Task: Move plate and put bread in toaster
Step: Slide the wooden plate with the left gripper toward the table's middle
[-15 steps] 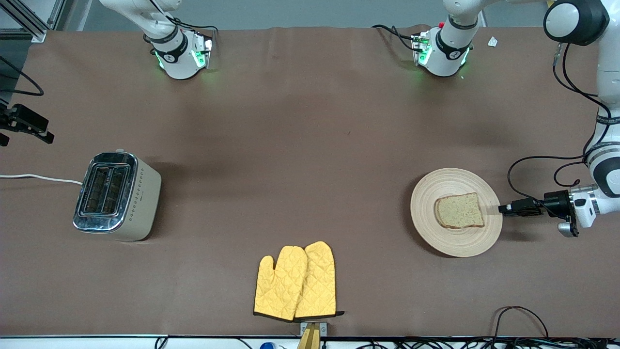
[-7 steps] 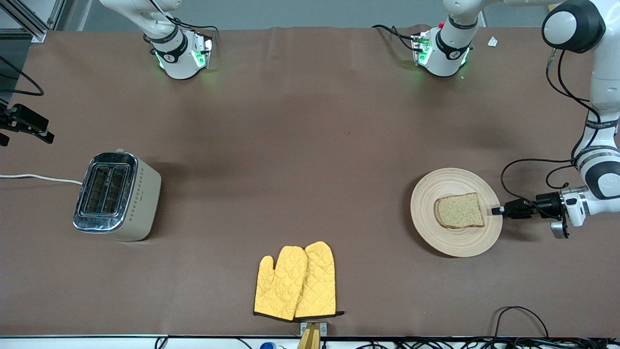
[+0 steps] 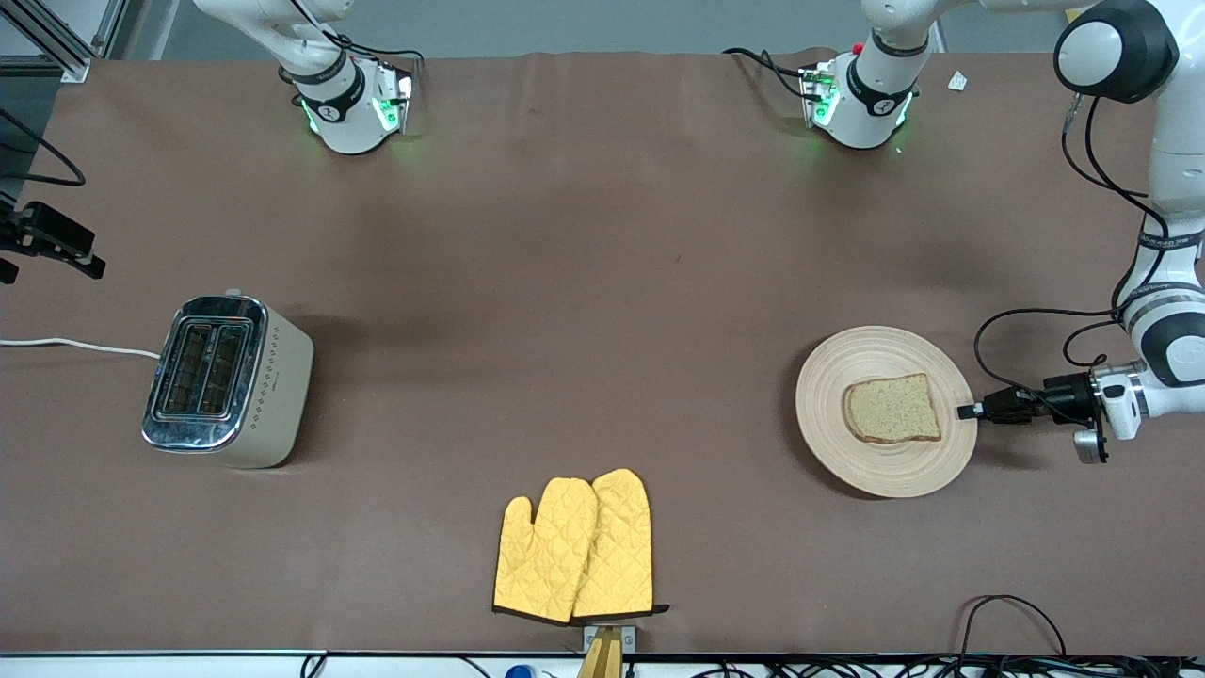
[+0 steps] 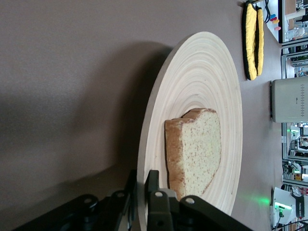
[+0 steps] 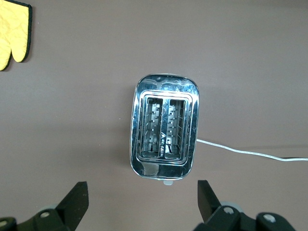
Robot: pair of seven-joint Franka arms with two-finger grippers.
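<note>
The light-beige wooden plate lies toward the left arm's end of the table, with the brown bread slice flat on its middle. My left gripper is low at the plate's rim, turned sideways. In the left wrist view its fingers stand one on each side of the plate's rim, shut on it, and the bread lies just past them. The toaster stands toward the right arm's end, both slots empty. My right gripper is open, high over the toaster.
A pair of yellow oven mitts lies near the table's front edge, in the middle. The toaster's white cord runs off the table's end. Black cables lie along the front edge near the plate.
My left gripper has slid in from just outside the plate onto its rim and closed on it. The plate has shifted very slightly toward the toaster. The right arm has not moved.
</note>
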